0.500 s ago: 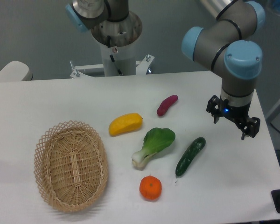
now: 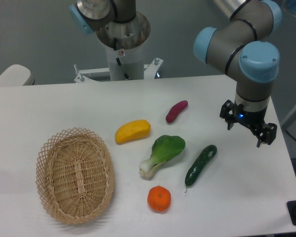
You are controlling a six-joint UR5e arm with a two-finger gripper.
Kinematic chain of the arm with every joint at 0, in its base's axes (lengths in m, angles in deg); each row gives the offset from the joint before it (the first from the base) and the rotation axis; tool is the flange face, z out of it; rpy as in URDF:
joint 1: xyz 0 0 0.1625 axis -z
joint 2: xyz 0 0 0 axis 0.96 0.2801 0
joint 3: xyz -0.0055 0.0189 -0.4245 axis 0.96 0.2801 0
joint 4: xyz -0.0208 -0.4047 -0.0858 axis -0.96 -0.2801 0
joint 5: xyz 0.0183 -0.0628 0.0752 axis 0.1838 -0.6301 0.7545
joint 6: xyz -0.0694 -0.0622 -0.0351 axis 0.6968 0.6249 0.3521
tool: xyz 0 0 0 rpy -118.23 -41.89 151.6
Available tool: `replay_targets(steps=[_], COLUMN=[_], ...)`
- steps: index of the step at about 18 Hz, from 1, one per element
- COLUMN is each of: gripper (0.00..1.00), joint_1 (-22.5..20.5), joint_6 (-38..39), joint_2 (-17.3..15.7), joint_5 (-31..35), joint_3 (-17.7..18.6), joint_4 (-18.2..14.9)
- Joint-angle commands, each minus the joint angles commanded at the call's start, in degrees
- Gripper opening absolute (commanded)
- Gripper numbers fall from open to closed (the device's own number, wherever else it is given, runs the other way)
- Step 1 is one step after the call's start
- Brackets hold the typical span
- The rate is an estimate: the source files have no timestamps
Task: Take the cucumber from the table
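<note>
The cucumber is dark green and bumpy. It lies slanted on the white table, right of the bok choy, with its thin stem tip toward the front. My gripper hangs above the table to the upper right of the cucumber, well apart from it. Its two fingers point down, spread apart and hold nothing.
A light-green bok choy lies just left of the cucumber. An orange sits in front of it. A yellow vegetable and a purple sweet potato lie further back. A wicker basket stands at the left. The table's right edge is close to the gripper.
The gripper has shifted very slightly to the right. Nothing else has moved.
</note>
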Motion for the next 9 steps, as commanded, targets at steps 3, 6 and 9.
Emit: replay_targets(steps=[3,6,9], gripper=[1.0,1.0,1.0], joint_1=[0.44,1.23,2.11], joint_6=[5.08,11.85,15.38], joint_2=[1.14,2.46,4.48], joint_5=[-0.09,-0.18,-0.09], joint_3=[0.18,0.27,-0.17], joint_4=[0.18,0.26,0.61])
